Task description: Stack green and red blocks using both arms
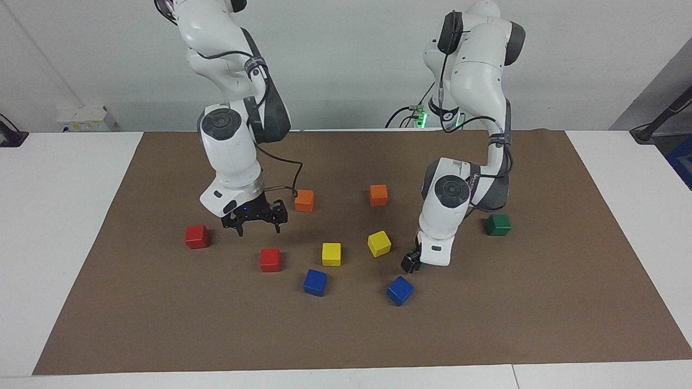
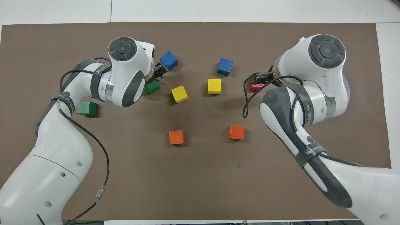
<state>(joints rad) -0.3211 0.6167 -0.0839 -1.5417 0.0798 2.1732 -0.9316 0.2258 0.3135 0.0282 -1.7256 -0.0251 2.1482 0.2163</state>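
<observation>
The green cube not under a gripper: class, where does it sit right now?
The green cube sits alone on the brown mat toward the left arm's end, beside the left arm, nearer the robots than the blue cubes.

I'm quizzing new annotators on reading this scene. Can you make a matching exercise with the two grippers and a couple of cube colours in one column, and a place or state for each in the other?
Things:
1. right gripper
2. left gripper
3. orange cubes
4. blue cubes

Places or states:
A. the cubes farthest from the robots
B. down low at a green cube
C. raised above the mat, jaws open
D. the cubes nearest to the robots

Pairs: 1-C, 2-B, 3-D, 4-A
</observation>
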